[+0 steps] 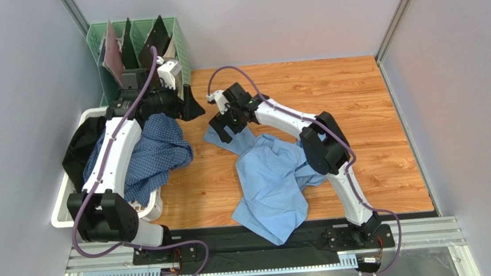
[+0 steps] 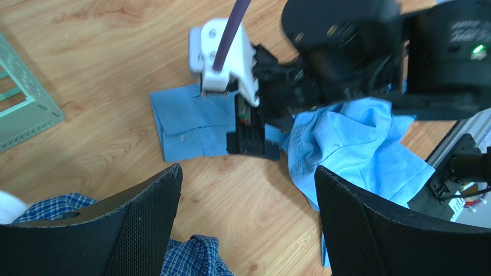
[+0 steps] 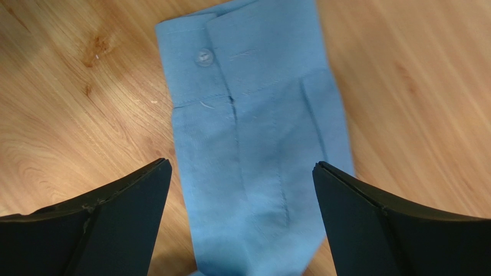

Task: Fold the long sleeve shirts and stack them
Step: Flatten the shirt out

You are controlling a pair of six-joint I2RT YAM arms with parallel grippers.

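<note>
The light blue shirt lies crumpled on the wooden table, mostly behind the right claw, toward the arm bases. One sleeve runs flat directly beneath this claw, and its buttoned cuff is just ahead of the fingertips. The right claw is released: its jaws stand wide on both sides of the sleeve and hold no cloth. The checked shirt hangs over the rim of the white basket, below and behind the left claw. This claw is also released and empty, and it looks across at the right one. The green rack stands near the left claw, on its far side. I judge the step is to spread the blue shirt flat before any fold. To do this well, the body should be pulled smooth by two corners at the same time. Each claw should pinch only one layer at a seam, and the straight sleeve should not be dragged again.
</note>
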